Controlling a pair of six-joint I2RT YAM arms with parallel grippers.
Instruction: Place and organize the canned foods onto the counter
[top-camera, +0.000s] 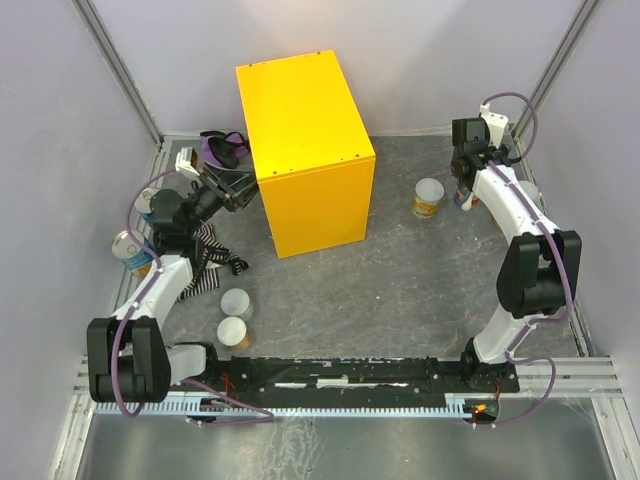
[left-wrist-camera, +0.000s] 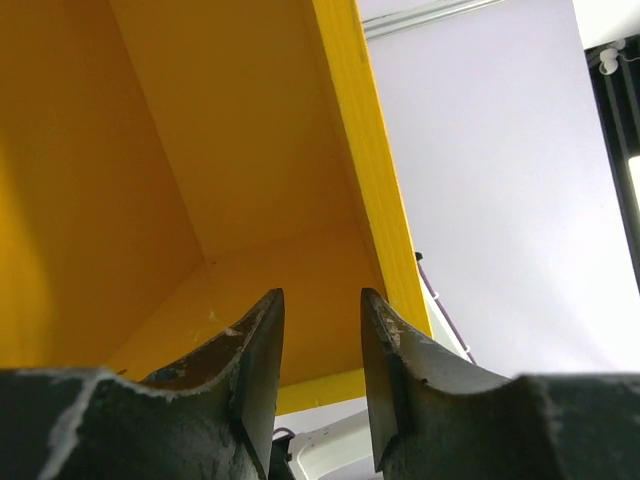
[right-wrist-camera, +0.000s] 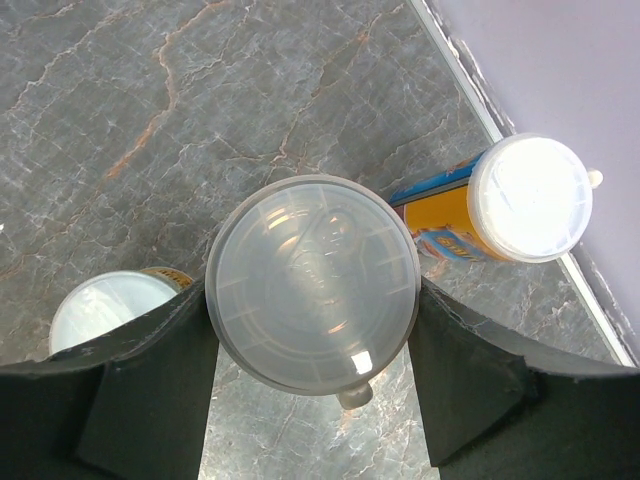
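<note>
Right claw clasps the clear-lidded can; lift straight up, clear of the orange can, then toward the cabinet. Left claw gapes empty.

Pale lilac walls — grey marbled tabletop, evenly lit

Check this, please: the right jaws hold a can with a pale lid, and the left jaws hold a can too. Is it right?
No. The left jaws hold nothing: the left wrist view shows them apart, with only the hollow yellow counter beyond. The right jaws do hold a can with a pale lid.
</note>
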